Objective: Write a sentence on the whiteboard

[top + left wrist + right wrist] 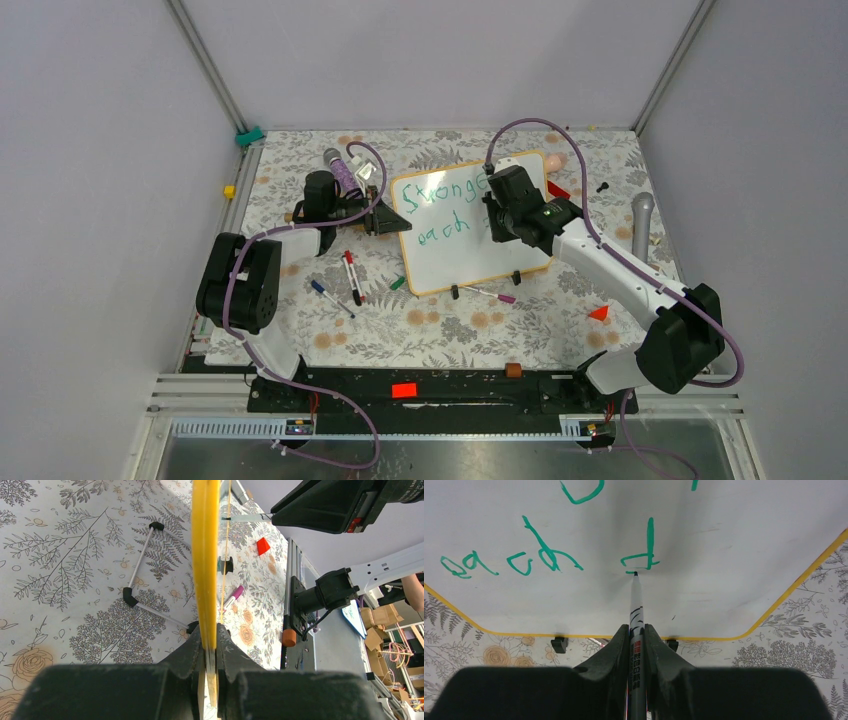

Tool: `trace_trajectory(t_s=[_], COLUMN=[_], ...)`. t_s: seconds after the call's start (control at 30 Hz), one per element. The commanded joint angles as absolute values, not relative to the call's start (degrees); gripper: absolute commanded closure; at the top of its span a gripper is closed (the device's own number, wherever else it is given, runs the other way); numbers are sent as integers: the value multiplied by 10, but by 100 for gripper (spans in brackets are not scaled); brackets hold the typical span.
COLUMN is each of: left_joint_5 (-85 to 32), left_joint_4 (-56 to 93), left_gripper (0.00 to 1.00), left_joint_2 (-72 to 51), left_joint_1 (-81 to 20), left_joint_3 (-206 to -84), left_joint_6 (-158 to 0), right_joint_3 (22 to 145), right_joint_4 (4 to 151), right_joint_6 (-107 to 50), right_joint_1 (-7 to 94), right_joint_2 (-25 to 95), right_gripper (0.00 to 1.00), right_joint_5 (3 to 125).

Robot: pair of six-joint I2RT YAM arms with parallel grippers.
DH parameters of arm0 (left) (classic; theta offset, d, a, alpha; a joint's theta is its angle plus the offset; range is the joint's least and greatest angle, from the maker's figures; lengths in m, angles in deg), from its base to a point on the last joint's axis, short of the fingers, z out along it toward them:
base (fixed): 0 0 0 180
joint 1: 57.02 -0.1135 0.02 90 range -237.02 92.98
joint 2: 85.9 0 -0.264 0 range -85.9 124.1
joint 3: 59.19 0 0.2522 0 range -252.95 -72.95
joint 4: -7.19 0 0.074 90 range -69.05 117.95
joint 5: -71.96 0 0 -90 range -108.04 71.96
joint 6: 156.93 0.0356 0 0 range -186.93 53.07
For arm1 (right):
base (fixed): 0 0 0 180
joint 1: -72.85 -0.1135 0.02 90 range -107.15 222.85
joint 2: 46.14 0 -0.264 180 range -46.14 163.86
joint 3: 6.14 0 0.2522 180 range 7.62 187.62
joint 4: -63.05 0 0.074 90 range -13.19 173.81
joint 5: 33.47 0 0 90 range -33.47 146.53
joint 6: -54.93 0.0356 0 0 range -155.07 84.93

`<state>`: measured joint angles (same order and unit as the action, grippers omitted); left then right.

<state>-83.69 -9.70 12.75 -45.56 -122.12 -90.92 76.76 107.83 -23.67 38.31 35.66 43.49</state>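
The whiteboard point(470, 262) stands tilted on its black feet at mid-table, orange-yellow frame around it. The sentence point(440, 190) in green reads "Stronge" above "each" from above; my right arm covers the rest. My left gripper point(385, 222) is shut on the board's left edge; in the left wrist view the yellow frame point(205, 555) runs up from between the gripper point(211, 647). My right gripper point(636, 630) is shut on a white marker point(636, 610). Its tip touches the whiteboard point(724, 555) just below a green "d" point(644, 555).
Loose markers lie on the floral cloth: a red and a black one point(350, 275), a blue one point(328, 296), a pink-capped one point(490, 294), plus a green cap point(397, 284). A red wedge point(598, 313), a purple microphone point(345, 170) and a grey cylinder point(641, 222) surround the board.
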Motion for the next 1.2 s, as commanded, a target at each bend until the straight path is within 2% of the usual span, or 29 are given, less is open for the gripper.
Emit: trace_trajectory(t_s=[0.0,0.73,0.83,0.97,1.1,1.17], left_joint_5=[-829,-825,-815,-824,-812,-815], left_joint_4=[-54,-60,-80,-63,-32,-33], left_gripper=[100,100,100,100,100,100], left_joint_2=[127,134,150,151,136,132], left_joint_1=[-439,-439,-438,-438,-438,-437], left_joint_3=[-1216,-1216,-1213,-1224,-1223,-1222], left_joint_6=[-850,-843,-857,-855,-832,-834], right_joint_3=[785,787,763,639,618,622], right_joint_4=[1071,1075,1056,956,897,890], right_joint_6=[-237,-231,-253,-269,-249,-245], right_joint_1=[385,403,406,420,433,434], right_joint_2=[361,265,224,125,113,116], right_gripper=[100,100,100,100,100,100], right_joint_5=[380,374,440,445,539,545])
